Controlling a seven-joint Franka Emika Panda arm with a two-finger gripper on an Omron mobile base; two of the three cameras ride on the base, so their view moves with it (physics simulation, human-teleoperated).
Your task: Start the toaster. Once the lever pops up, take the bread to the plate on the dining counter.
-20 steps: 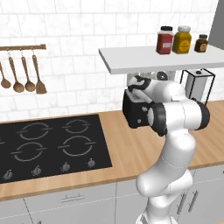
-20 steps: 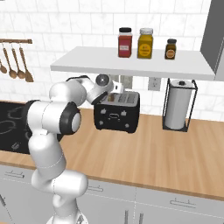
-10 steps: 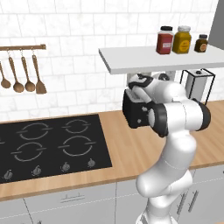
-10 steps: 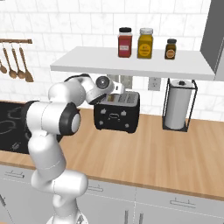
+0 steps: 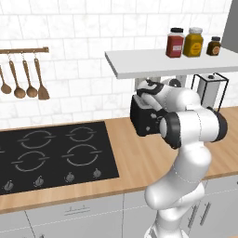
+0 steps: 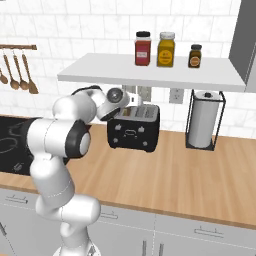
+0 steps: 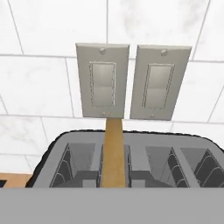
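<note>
Gripper (image 6: 134, 98) hovers over the left end of the toaster (image 6: 134, 129); its fingers are too small to make out, so I cannot tell if they are apart or together. Beneath it, the bread (image 7: 113, 153) stands edge-on in a slot, apparently poking above the silver top. Behind, two wall switch plates (image 7: 133, 81) sit on white tile.

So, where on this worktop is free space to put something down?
Bare wood lies between the hob and the toaster, and in front of the toaster and the paper towel holder. It is crowded at the toaster, under the shelf, where the arm reaches.
</note>
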